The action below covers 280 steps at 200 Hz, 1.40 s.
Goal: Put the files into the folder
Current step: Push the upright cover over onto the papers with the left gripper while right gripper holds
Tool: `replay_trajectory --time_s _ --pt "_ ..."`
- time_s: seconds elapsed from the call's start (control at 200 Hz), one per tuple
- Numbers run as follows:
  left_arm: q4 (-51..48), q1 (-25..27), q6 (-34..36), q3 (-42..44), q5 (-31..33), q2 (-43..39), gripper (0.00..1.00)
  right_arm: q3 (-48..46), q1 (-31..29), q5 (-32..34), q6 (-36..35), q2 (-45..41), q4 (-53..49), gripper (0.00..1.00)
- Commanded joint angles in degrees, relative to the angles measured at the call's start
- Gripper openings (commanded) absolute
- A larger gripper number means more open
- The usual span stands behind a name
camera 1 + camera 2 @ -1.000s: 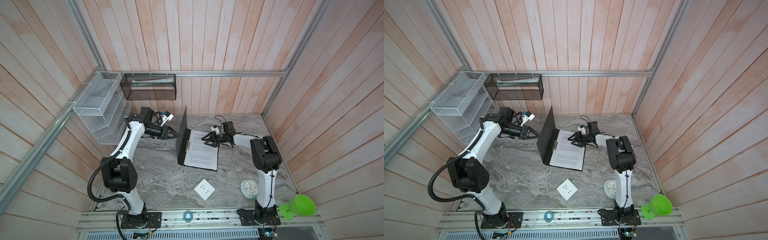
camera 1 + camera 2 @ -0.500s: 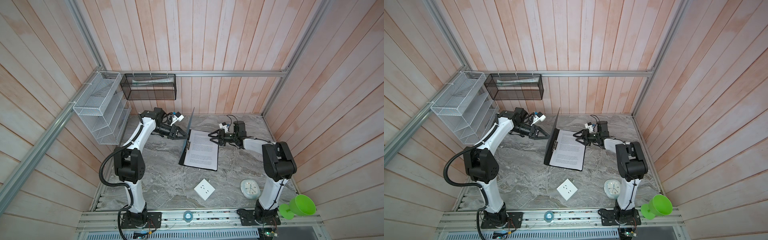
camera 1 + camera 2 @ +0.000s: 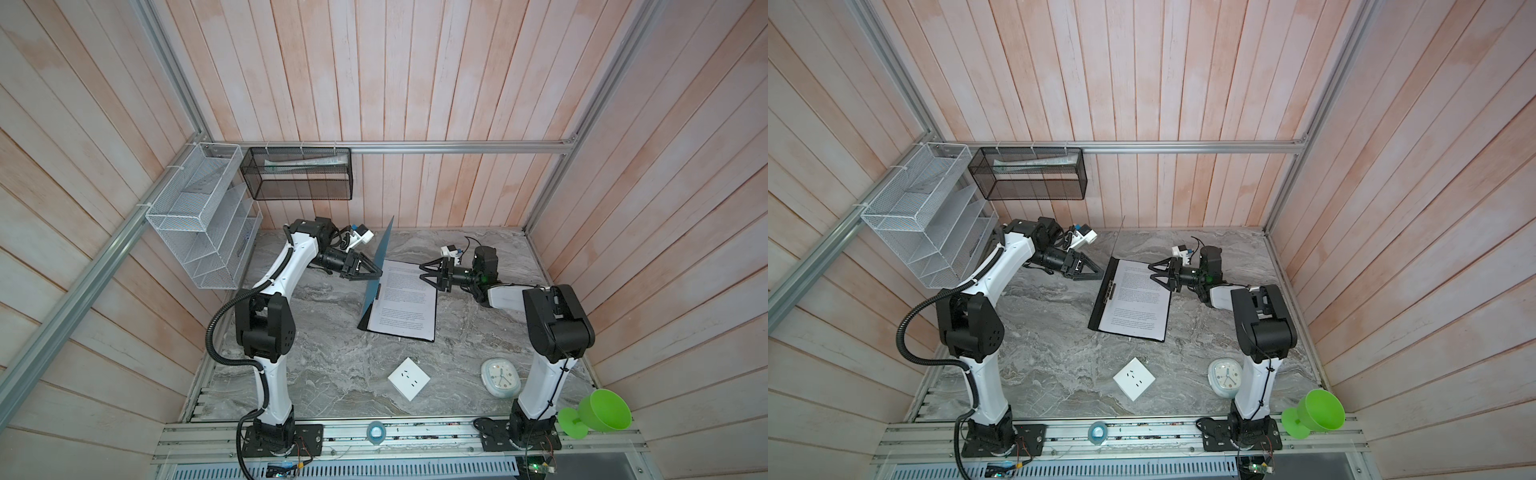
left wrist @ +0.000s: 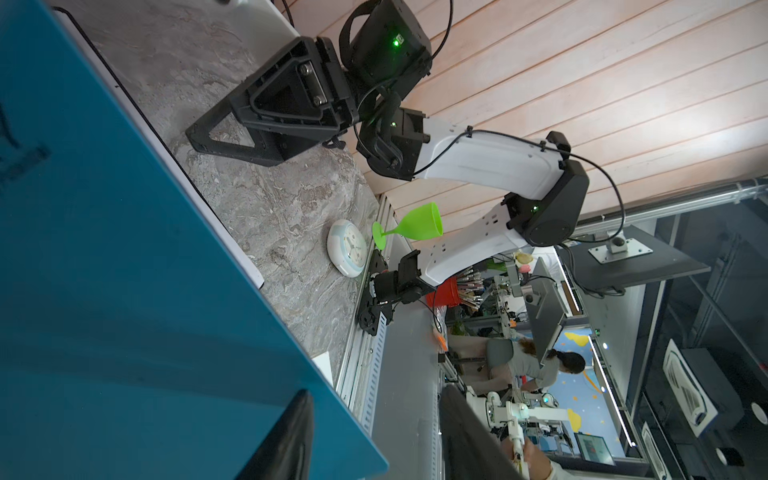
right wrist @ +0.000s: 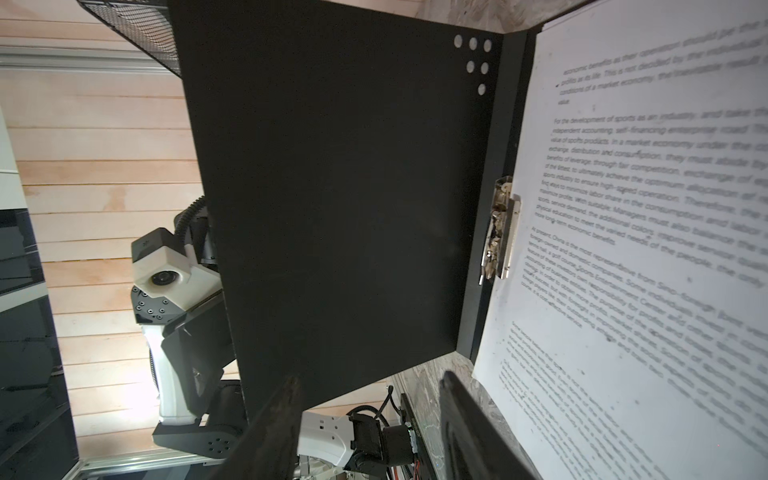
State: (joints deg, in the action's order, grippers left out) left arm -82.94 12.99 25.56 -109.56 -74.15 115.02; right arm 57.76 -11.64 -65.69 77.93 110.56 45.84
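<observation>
The files [image 3: 405, 297] lay inside the open folder [image 3: 380, 257] at the middle of the surface [image 3: 332, 353], blue cover near-upright; the left gripper [image 3: 376, 272] and right gripper [image 3: 422, 272] flanked it, jaws open and empty, so closing appeared next, calling for a rightward push on the cover.

The folder [image 4: 124, 291] is blue outside, black inside. The files [image 3: 409, 299] are white with black text. The worktop [image 3: 332, 353] has grey marble pattern.

Pale wood-plank walls [image 3: 415, 83] around a grey marble tabletop [image 3: 324, 365]
</observation>
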Motion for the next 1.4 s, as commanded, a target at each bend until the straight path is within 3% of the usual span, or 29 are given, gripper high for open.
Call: replay_trajectory --time_s 0.0,0.13,0.42,0.66,0.77,0.875,1.0,1.136,1.276,1.396 --pt "-0.75 0.19 1.02 -1.99 -1.16 0.75 0.56 -1.34 -0.23 -2.29 12.23 2.9 17.25 0.53" --pt "-0.41 0.54 1.09 -1.07 -1.33 0.8 0.62 -2.08 -0.4 -2.05 19.39 4.5 27.49 0.53" --pt "-0.46 0.67 1.42 -1.07 -0.24 -0.08 0.67 -3.12 -0.71 -1.53 16.16 0.88 24.13 0.54" --pt "2.75 -0.97 0.3 5.37 1.31 -5.57 0.68 -3.8 -0.58 -1.58 16.25 1.57 24.66 0.54" --pt "3.64 -2.45 -0.17 7.56 1.55 -7.71 0.68 -3.05 -0.48 -1.9 13.32 2.07 20.28 0.53" --pt "3.92 -4.47 -0.58 8.69 1.77 -9.31 0.68 -0.63 -0.18 -1.58 3.32 1.57 6.47 0.48" --pt "4.78 -7.9 -1.38 10.11 1.73 -11.5 0.68 5.76 0.65 1.18 -17.23 1.12 -20.58 0.37" --pt "4.27 -10.69 -0.43 12.19 2.09 -14.04 0.68 14.75 0.75 4.14 -33.73 3.12 -43.27 0.28" --pt "3.48 -11.15 1.04 14.79 3.13 -16.19 0.68 22.44 0.63 6.53 -43.9 6.43 -57.05 0.16" --pt "5.09 -11.27 0.05 16.93 3.44 -18.09 0.68 28.15 0.28 9.57 -50.03 10.04 -65.88 0.12"
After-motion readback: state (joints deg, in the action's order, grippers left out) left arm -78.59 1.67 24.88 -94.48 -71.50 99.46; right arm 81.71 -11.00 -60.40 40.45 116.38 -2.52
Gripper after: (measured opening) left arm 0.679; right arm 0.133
